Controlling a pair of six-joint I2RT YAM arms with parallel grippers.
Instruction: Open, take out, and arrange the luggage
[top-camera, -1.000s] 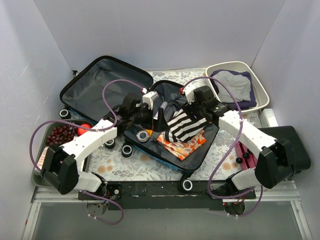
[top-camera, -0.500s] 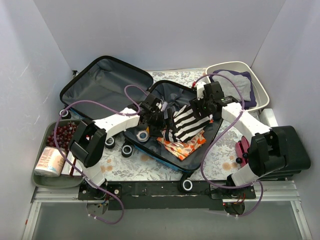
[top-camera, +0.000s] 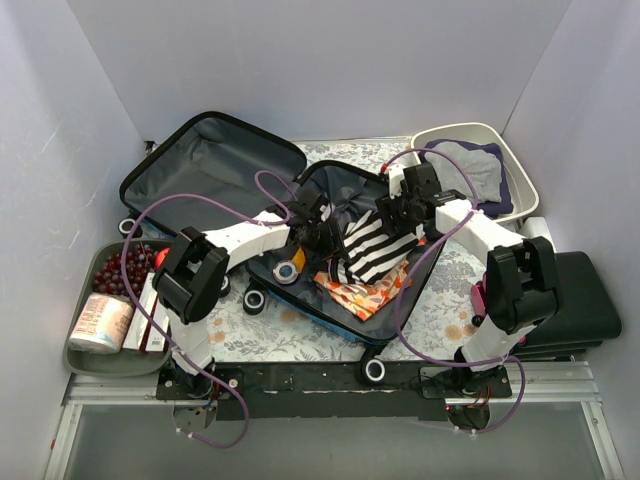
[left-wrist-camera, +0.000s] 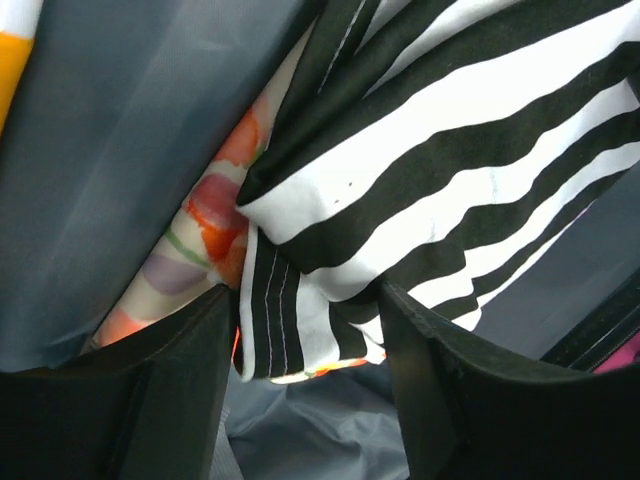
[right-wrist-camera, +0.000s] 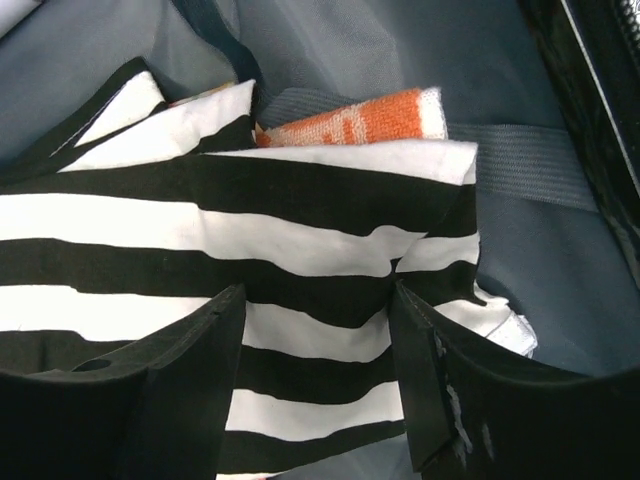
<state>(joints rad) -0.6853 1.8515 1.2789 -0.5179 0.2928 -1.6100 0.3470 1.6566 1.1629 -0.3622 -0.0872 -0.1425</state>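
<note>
Luggage (top-camera: 395, 315) lies open mid-table, lid (top-camera: 200, 170) thrown back to the far left. We see the left gripper (left-wrist-camera: 305, 310) and right gripper (right-wrist-camera: 320, 310) both spread, one at each end of the striped cloth (top-camera: 375, 250) packed inside, likely so that we lift it out evenly.

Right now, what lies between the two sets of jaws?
The black-and-white striped cloth, lying in the open luggage; the top external view shows it spanning the gap, and both wrist views show it too.
</note>
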